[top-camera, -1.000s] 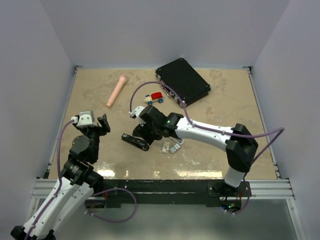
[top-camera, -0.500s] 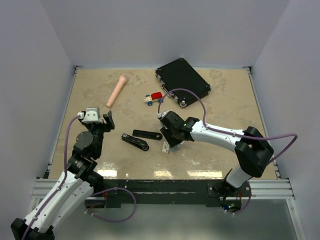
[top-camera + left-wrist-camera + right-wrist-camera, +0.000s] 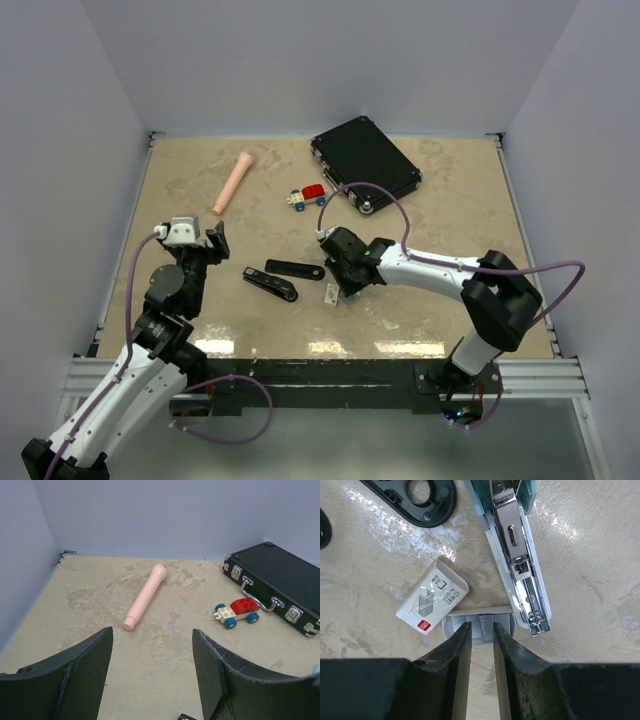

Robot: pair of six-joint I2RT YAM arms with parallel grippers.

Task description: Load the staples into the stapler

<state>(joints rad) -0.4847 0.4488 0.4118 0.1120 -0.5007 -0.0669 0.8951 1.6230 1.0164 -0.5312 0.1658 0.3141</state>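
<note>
A beige marbled table (image 3: 200, 190), walled in pale lilac, carries everything. At the far left the left gripper (image 3: 151, 630) hangs above it with jaws wide and nothing between them, probably parked there so the other arm has the work to itself. At its 12 o'clock lies a pink cylinder (image 3: 146, 596), which looks to be no part of the job. Toward the middle two black pieces (image 3: 272, 281) lie in a shallow V, clear of both grippers, and a toy car (image 3: 308, 197) sits well off at their 1 o'clock. Next comes a white box (image 3: 432, 598), flat on the table. Just beside it, at its 5 o'clock, are the staples (image 3: 485, 620), grey strips lying flat in a small open tray. The right gripper (image 3: 481, 628) points straight down over them, jaws drawn narrow with a finger on either side of the tray's middle, a spacing that suits so thin a thing. Its tips hide the contact, so I cannot tell whether they grip yet. At the staples' 1 o'clock the stapler (image 3: 520, 565) lies open with its silver channel facing up and its end just beside them, so the carry should be short. A black case (image 3: 365, 163) rests well apart at the right gripper's 12 o'clock.
</note>
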